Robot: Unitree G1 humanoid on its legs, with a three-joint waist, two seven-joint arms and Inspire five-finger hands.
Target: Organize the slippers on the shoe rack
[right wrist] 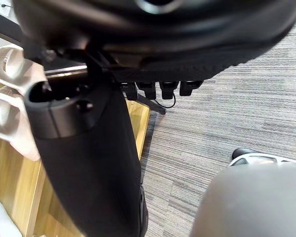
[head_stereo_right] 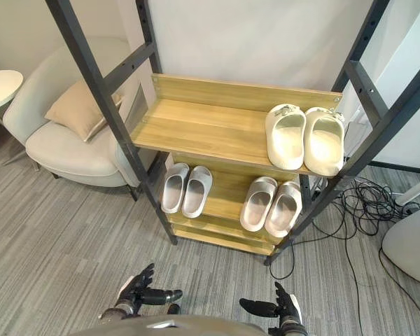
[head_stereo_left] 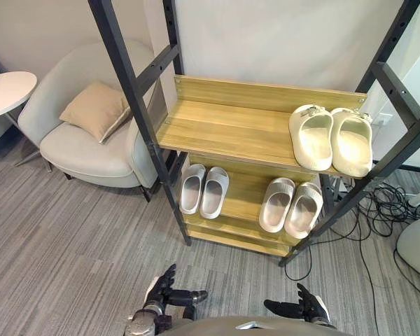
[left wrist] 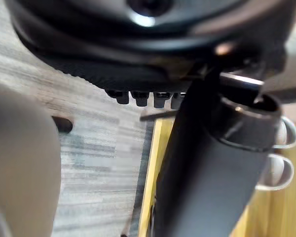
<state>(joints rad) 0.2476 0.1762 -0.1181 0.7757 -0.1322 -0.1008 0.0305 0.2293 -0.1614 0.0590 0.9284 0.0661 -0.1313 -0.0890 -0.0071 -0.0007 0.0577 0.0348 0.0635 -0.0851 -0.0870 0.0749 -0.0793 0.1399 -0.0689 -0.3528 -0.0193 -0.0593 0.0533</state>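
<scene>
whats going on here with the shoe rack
The robot faces the shoe rack with its left hand and right hand low, open and holding nothing. A cream pair sits at the right of the upper shelf. A white pair and a beige pair sit on the lower shelf.
</scene>
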